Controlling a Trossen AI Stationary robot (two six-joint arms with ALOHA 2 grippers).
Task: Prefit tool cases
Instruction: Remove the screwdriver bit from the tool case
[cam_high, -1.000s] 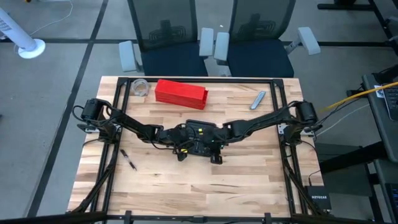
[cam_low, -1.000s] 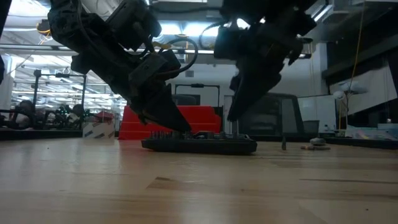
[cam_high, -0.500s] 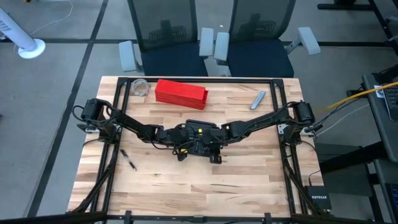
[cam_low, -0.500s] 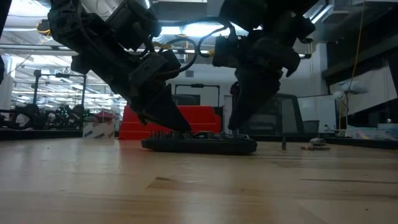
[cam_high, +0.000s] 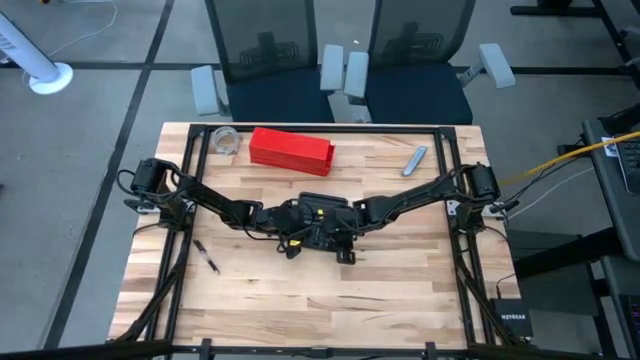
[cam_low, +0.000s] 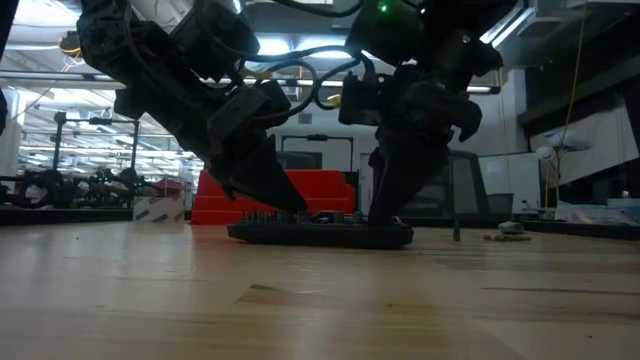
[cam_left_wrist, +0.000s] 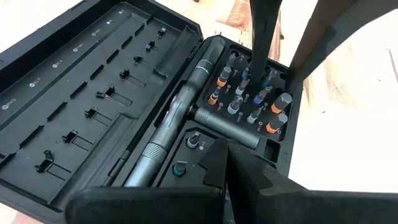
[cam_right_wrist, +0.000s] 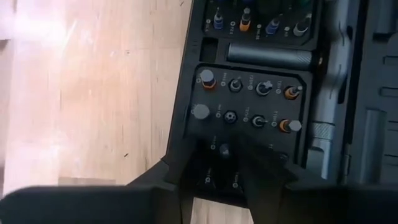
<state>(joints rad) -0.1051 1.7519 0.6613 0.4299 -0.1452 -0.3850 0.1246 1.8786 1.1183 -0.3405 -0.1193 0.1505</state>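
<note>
Item count, tabletop (cam_high: 400, 290):

- Tool case (cam_left_wrist: 112, 93): one, black, two hinged halves lying open beneath both sets of jaws.
- Ratchet handle (cam_left_wrist: 177, 127): one, seated along the case centre.
- Red box (cam_high: 291, 149): one, beyond the jaws.
- Clear round object (cam_high: 226, 141): one, beside the red box.
- Small grey tool (cam_high: 415, 159): one.
- Pen-like item (cam_high: 207, 257): one.
- Arms: two, left gripper (cam_high: 290, 236) and right gripper (cam_high: 335, 238).
- Chairs (cam_high: 300, 50): two, behind the tabletop.

Even overhead light, backlit dark low view w/ ceiling glare, blown-out tabletop (cam_left_wrist: 367, 112) in wrist views.
</note>
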